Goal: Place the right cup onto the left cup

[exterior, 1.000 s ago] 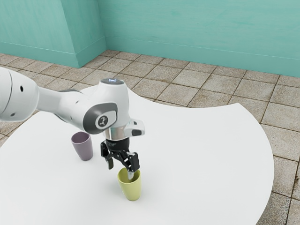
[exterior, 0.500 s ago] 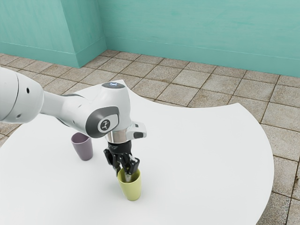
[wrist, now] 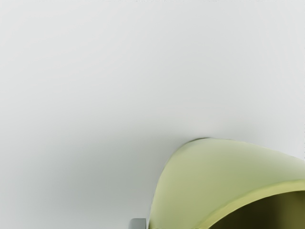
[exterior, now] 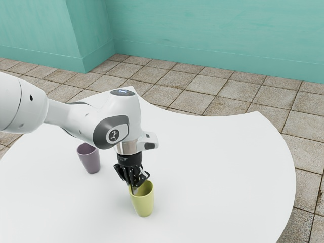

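Note:
My gripper (exterior: 133, 188) is at the rim of the yellow-green cup (exterior: 144, 205), on its side toward the exterior view's left. Its fingers are close together with the cup's wall pinched between them, one inside the mouth and one outside. That cup stands upright on the table. Farther to the exterior view's left and back is the purple cup (exterior: 90, 161), upright with its mouth up. In the wrist view the yellow-green cup (wrist: 214, 167) shows its outer wall and dark inside, and a grey fingertip (wrist: 138, 223) rests beside the wall.
The white table (exterior: 217, 167) has a curved edge and reaches toward the exterior view's right. Behind it are the tiled floor (exterior: 197, 83) and a teal wall (exterior: 202, 35). The arm passes above and behind the purple cup.
My hand has turned and come slightly lower, and the fingers have closed together on the cup's wall. The yellow-green cup has shifted a little toward the exterior view's right.

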### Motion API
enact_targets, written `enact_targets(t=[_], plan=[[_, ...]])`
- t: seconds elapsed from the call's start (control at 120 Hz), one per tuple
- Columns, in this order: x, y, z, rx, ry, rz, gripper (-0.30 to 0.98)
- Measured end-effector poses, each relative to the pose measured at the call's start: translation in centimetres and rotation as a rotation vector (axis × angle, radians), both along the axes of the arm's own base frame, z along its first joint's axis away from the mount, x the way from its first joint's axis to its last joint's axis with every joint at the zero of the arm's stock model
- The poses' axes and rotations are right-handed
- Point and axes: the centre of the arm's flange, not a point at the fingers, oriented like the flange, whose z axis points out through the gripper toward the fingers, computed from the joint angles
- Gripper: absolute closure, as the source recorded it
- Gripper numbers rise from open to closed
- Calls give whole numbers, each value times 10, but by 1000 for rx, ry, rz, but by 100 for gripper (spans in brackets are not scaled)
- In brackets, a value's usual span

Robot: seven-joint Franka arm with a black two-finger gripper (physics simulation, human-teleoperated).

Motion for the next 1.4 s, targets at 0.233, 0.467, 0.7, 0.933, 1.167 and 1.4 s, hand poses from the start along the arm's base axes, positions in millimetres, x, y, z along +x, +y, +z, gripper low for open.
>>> enact_targets(t=[0.233,0.467,0.7,0.933,1.167,1.4], plan=[[22,4,38,-3,-40,8,78],[39,21,68,5,-37,36,78],[45,48,84,16,-22,69,79],[58,88,113,35,-39,101,79],[62,124,126,48,-34,121,79],[63,175,135,48,-41,156,79]])
